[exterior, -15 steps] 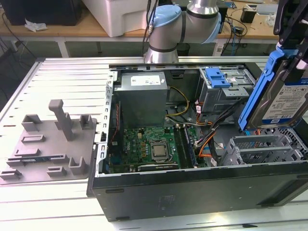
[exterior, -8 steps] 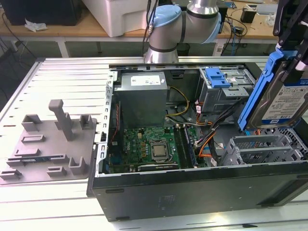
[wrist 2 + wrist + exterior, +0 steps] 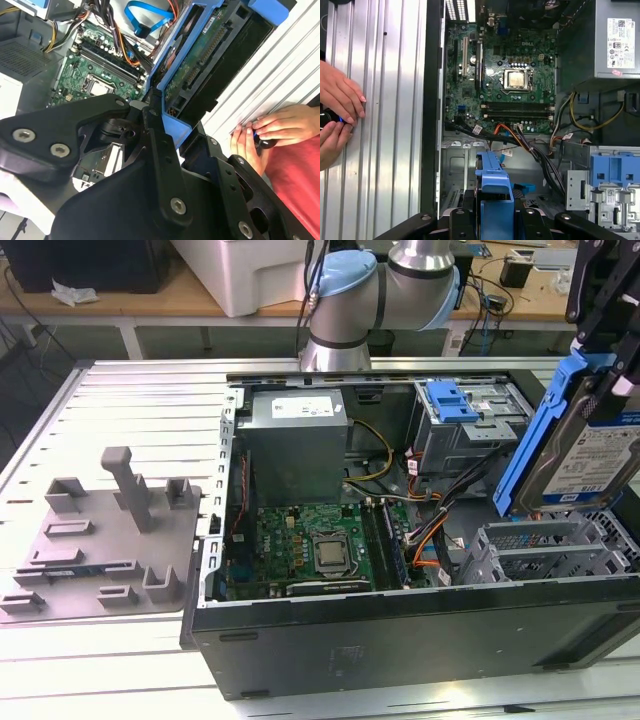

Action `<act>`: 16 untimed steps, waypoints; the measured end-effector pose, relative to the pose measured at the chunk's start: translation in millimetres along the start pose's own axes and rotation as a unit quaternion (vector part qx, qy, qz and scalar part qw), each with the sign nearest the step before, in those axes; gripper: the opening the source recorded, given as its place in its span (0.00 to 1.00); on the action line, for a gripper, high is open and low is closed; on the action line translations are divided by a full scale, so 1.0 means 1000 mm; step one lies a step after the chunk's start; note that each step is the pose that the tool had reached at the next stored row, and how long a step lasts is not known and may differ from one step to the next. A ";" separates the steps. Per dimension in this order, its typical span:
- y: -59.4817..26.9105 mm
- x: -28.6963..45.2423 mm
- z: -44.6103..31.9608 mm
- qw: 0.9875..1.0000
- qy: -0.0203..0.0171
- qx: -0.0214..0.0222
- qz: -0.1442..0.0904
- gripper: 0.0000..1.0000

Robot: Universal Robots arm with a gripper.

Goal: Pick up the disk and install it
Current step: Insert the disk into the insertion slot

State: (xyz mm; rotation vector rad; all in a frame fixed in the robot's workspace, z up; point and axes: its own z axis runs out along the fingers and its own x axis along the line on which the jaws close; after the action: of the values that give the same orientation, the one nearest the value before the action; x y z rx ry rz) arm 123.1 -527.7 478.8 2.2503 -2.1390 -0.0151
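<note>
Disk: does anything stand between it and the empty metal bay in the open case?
Nothing that shows lies across the bay. The gripper holds the disk above the open case. Cables run beside the bay, close to its edge, and might snag.

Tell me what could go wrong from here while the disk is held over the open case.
1. The gripper holds the disk tilted above the grey drive cage; lowered askew, its blue frame could jam on the cage walls.
2. Loose orange and black cables lie beside that cage and could get snagged or pinched.
3. A person's hands rest on the table beside the case, possibly too close to where the gripper works.
</note>
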 end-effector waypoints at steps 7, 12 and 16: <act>0.0001 0.0023 0.0029 1.000 0.000 0.000 -0.011 0.37; 0.0005 0.0025 0.0034 1.000 0.000 0.000 -0.012 0.37; 0.0018 0.0025 0.0036 1.000 0.000 0.000 -0.013 0.37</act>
State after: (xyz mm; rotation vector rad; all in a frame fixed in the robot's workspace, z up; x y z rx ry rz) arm 121.3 -530.4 475.3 2.2774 -2.1100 -0.0145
